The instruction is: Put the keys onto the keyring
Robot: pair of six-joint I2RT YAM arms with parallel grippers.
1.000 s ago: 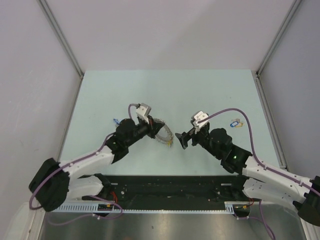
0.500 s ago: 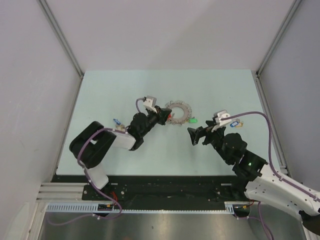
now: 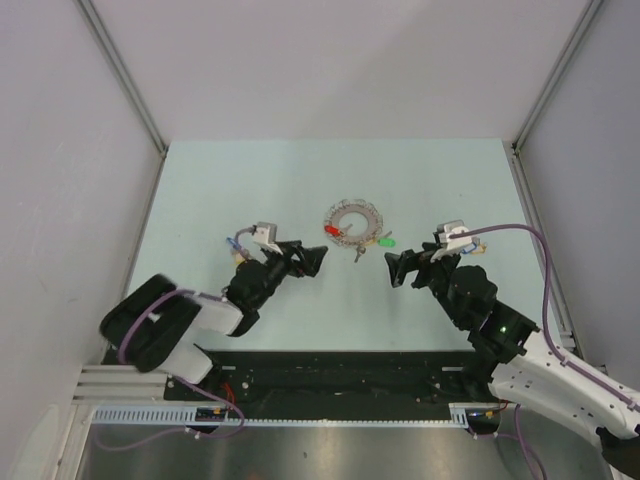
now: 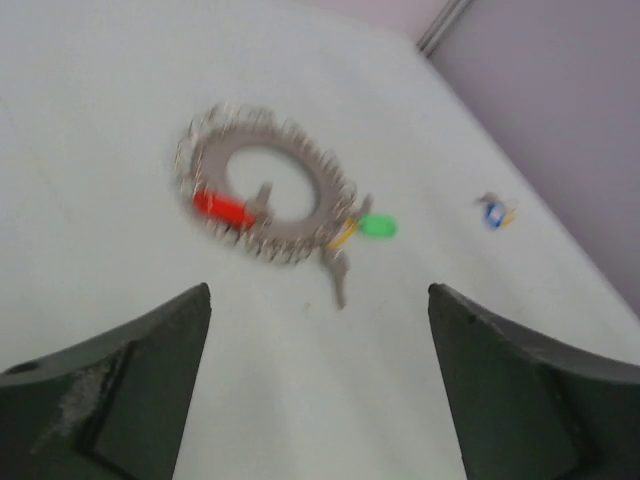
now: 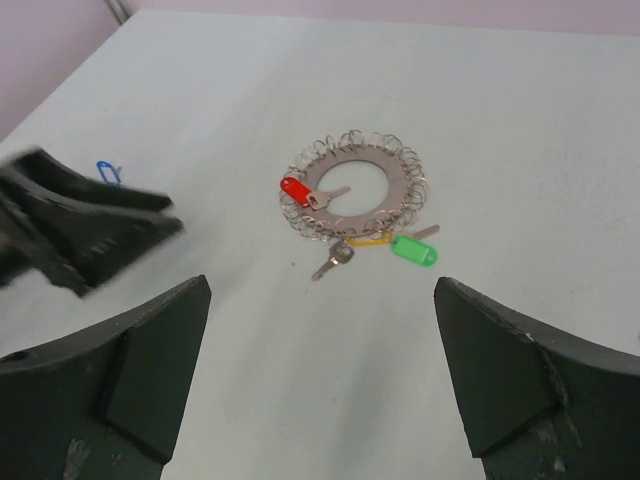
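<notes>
Your left gripper (image 3: 316, 258) and right gripper (image 3: 392, 270) both gaped wide, empty. The keyring (image 3: 353, 221) lay flat between them, just beyond. A loose blue key (image 4: 493, 213) lay nearer your right arm.

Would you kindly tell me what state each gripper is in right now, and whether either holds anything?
Left gripper: open, holding nothing.
Right gripper: open, holding nothing.

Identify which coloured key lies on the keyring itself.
The red-headed key: it rests across the keyring's rim, blade pointing into the hole. The green key lies just outside the ring; a blue key lies far off.
</notes>
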